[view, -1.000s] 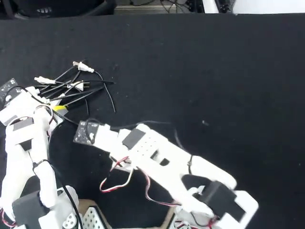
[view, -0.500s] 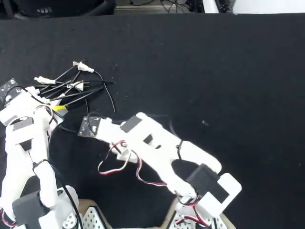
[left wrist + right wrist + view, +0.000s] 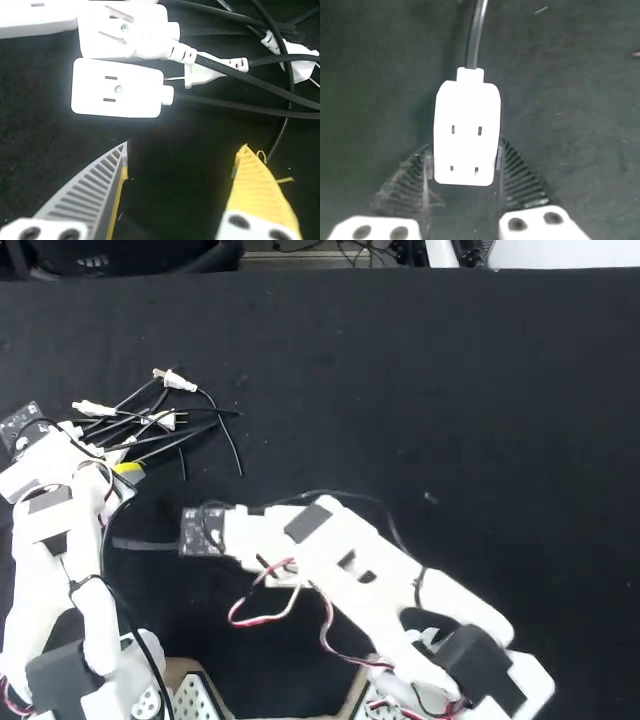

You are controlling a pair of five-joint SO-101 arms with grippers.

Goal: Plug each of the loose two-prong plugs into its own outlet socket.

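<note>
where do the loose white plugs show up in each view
high view: the loose white plugs lie at the table's left, among black cables.
left wrist view: the plugs lie just beyond the open left gripper.
right wrist view: a white socket block sits in the right gripper.
shared landmark: the left gripper's yellow finger.
</note>
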